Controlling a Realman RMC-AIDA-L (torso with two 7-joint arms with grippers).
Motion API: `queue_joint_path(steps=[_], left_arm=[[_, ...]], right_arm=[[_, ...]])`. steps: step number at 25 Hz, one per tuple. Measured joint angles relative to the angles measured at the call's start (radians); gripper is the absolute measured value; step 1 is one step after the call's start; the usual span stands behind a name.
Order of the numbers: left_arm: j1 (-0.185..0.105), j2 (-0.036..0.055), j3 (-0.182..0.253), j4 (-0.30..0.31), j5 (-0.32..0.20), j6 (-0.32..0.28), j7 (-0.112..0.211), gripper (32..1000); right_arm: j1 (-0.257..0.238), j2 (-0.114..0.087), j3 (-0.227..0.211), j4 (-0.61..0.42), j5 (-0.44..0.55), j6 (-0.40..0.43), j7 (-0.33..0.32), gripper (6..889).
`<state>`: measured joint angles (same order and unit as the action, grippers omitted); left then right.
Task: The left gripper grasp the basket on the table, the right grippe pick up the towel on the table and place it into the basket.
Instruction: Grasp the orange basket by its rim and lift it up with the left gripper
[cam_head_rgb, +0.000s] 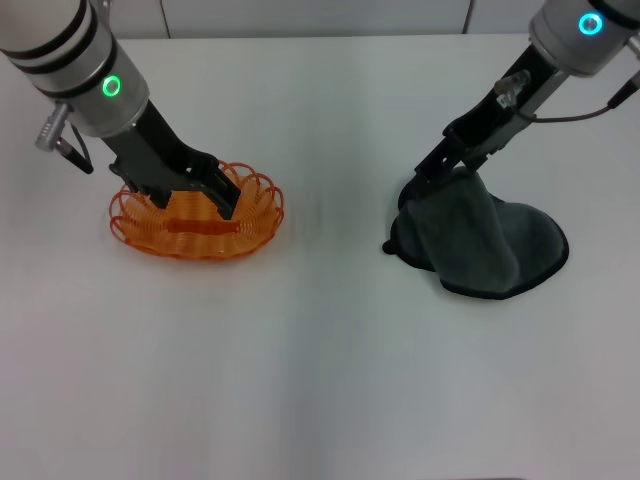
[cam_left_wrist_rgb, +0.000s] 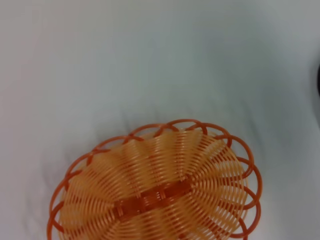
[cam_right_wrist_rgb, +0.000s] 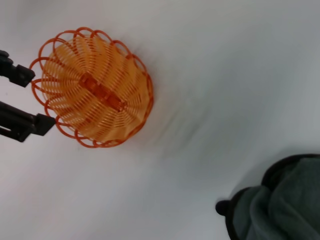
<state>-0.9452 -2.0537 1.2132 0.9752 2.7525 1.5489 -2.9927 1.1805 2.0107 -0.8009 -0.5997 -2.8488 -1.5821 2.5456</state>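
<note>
Black jaws of the left gripper (cam_head_rgb: 185, 193) stand apart over the orange basket (cam_head_rgb: 200, 228), which sits on the white surface (cam_head_rgb: 320, 380). The right gripper (cam_head_rgb: 440, 170) has its jaws clamped on the grey-green towel (cam_head_rgb: 490, 245), lifting one edge while the rest lies on the surface, well apart from the basket.

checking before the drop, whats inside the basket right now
Nothing loose lies inside the basket: only its wire weave and the flat bar across the bottom show. The left gripper is over it, covering part of it. The towel is apart, held by the right gripper.
</note>
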Motion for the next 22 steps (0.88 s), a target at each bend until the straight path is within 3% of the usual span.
queue_joint_path(steps=[22], left_arm=[[-0.011, 0.0028, 0.000, -0.023, -0.001, -0.003, 0.000, 878]], right_arm=[[0.008, 0.009, -0.001, 0.000, -0.001, 0.008, -0.007, 868]])
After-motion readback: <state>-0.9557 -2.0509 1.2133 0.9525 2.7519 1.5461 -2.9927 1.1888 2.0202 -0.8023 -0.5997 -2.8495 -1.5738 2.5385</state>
